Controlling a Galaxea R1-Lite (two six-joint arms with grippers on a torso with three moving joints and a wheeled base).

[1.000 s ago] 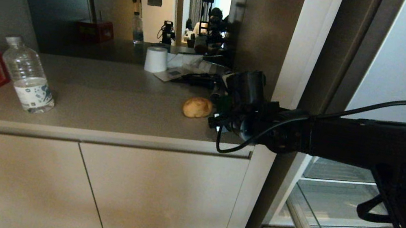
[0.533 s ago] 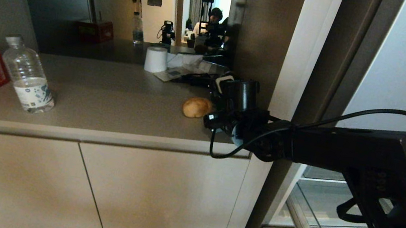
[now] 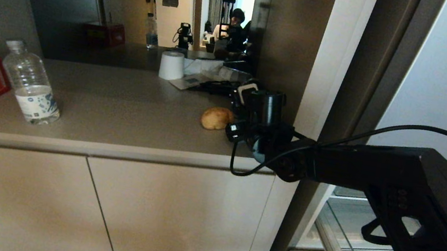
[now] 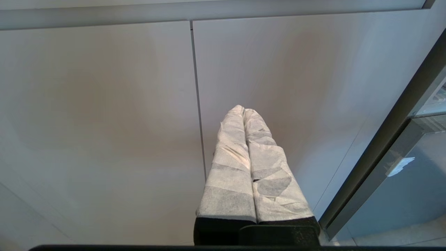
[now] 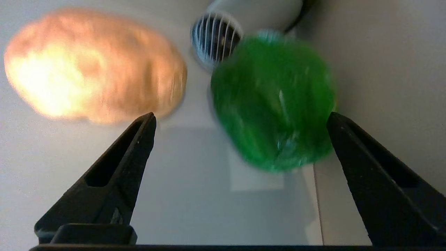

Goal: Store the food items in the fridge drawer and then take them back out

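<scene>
Sitting side by side on the beige laminate countertop [image 3: 118, 103]: lumpy tan potato [image 5: 92, 66], firm and weighty; glossy green bell pepper [image 5: 273, 101], probably light, slick, crushable. Gaping wide around its middle: right gripper [image 5: 240, 122]. Idling clenched: left gripper [image 4: 244, 111].

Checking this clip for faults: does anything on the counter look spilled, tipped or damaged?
Nothing stands out. The potato and pepper lie intact on the counter, the water bottle stands upright, and the right gripper hangs open over the pepper.
</scene>
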